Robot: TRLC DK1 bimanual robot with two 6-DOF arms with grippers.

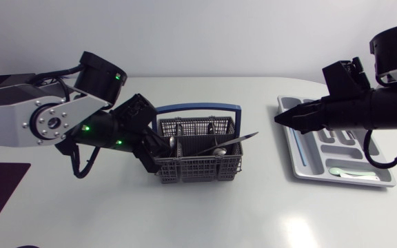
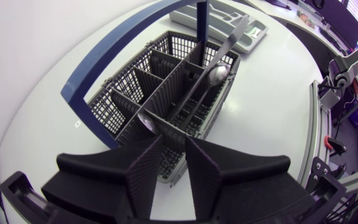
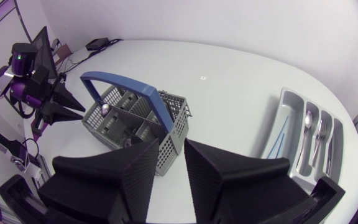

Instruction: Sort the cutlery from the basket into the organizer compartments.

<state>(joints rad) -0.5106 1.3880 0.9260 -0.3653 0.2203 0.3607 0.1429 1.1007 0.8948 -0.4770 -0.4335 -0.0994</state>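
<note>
Grey mesh basket (image 1: 198, 169) sits mid-table with its long axis running left to right, and a blue handle (image 1: 198, 107) spans its length. Dividers split it into cells. A silver knife (image 1: 236, 140) leans in it along that same axis, one end poking out past the right rim and pointing at the organizer (image 1: 298, 165). A spoon (image 1: 219, 150) lies beside the knife, bowl up. A second spoon (image 1: 173, 142) stands at the basket's left end.

The organizer is a pale grey tray well right of the basket, with its long slots running away from the near edge. Silver pieces (image 3: 312, 127) lie lengthwise in several slots, and a pale utensil (image 1: 353, 173) lies crosswise in the nearest.

The left gripper (image 2: 171, 140) hangs over the basket's left rim, fingers slightly apart and empty. The right gripper (image 3: 171, 142) is above the organizer's left edge, pointing at the basket, also narrowly parted and empty.
</note>
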